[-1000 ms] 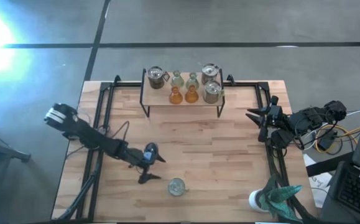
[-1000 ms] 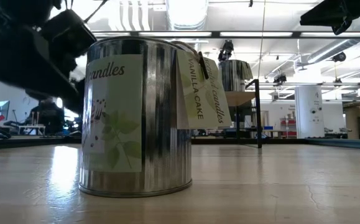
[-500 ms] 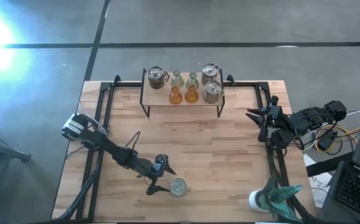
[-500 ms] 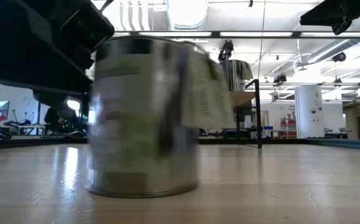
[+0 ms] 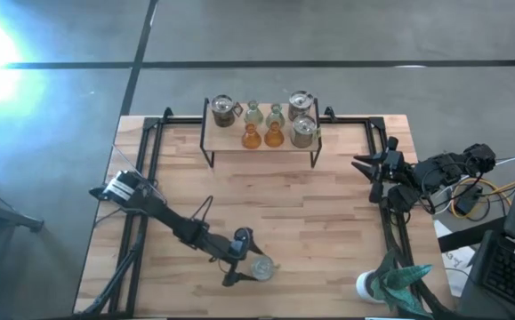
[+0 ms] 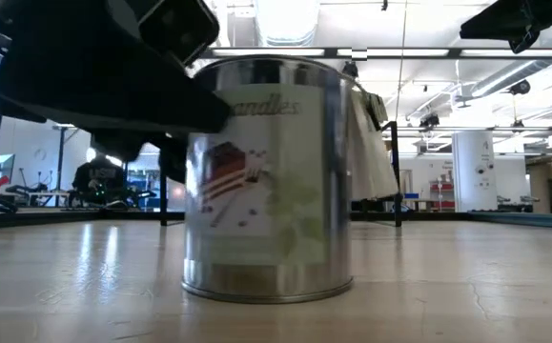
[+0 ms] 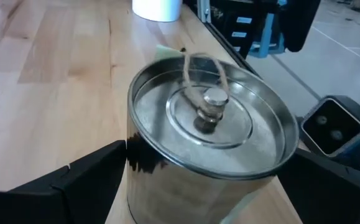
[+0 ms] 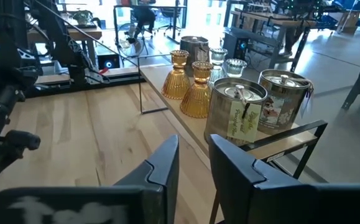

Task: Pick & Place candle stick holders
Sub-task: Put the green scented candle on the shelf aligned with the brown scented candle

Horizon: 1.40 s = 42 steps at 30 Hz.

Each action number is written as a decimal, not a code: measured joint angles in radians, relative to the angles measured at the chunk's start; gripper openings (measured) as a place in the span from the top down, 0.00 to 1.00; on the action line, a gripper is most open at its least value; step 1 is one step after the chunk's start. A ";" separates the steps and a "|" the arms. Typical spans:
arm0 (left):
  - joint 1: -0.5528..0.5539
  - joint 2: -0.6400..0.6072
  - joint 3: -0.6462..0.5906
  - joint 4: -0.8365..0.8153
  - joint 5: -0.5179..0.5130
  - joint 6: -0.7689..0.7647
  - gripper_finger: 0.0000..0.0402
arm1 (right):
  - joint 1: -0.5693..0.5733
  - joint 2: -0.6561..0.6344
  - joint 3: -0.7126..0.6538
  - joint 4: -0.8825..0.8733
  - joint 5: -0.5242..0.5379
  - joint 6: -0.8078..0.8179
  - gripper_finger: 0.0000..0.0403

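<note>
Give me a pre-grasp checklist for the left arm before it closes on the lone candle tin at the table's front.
1. Left gripper open: ok.
2. Fingers on both sides of the candle tin: ok, one dark finger on each side.
3. Tin upright, lid on: ok.
4. Tin centred between fingers: cannot tell.
5. Right gripper parked part open at the table's right edge: ok.
6. Shelf has free space: ok.

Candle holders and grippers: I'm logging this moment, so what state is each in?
Silver candle tin: upright on the table, lid on, between the open fingers.
Left gripper: open, straddling the tin.
Right gripper: part open, empty, at the table's right edge.
Shelf holders: seven upright on the rack.
</note>
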 joint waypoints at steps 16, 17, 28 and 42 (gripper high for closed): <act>0.000 0.155 0.120 0.087 -0.003 0.026 0.01 | 0.000 -0.001 0.000 -0.001 0.000 0.000 0.79; 0.000 0.164 0.123 0.096 -0.004 0.026 0.01 | 0.000 0.000 0.000 -0.001 0.000 0.000 0.80; 0.003 0.246 0.175 0.233 0.032 0.036 0.01 | 0.000 -0.001 0.000 0.000 0.000 0.000 0.83; 0.028 0.259 0.237 0.142 0.148 0.100 0.00 | 0.000 -0.001 0.000 0.000 0.000 0.000 0.77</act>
